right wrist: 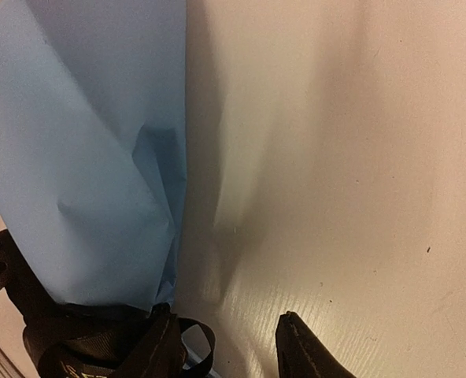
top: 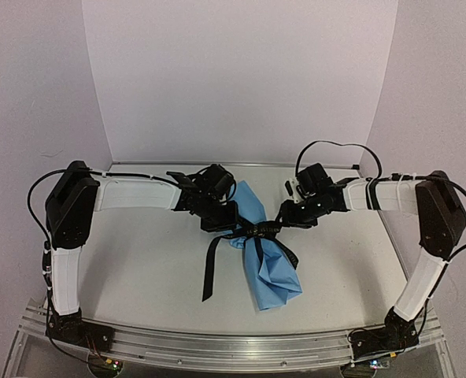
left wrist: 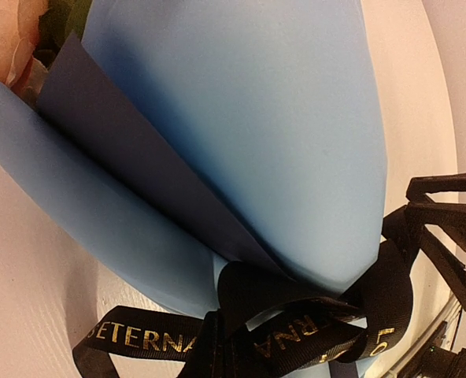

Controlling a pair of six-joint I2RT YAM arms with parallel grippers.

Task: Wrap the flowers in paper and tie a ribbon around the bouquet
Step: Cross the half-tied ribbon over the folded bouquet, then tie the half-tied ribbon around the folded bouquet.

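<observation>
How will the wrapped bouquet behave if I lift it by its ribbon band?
Probably light: the bouquet is mostly thin paper. Its creased ends would likely flex and sag. The ribbon tails lie limp on the table, so they should dangle freely.

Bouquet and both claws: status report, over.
Left claw shut at black fabric ribbon. Right claw open opposite. Light blue paper bouquet lies flat, ribbon round its middle, tails loose. Nothing blocking.

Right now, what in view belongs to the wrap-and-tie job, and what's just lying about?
Job:
- paper
- flowers, one pink head peeking out
- ribbon, tied round the paper

Not job:
- table
- backdrop
</observation>
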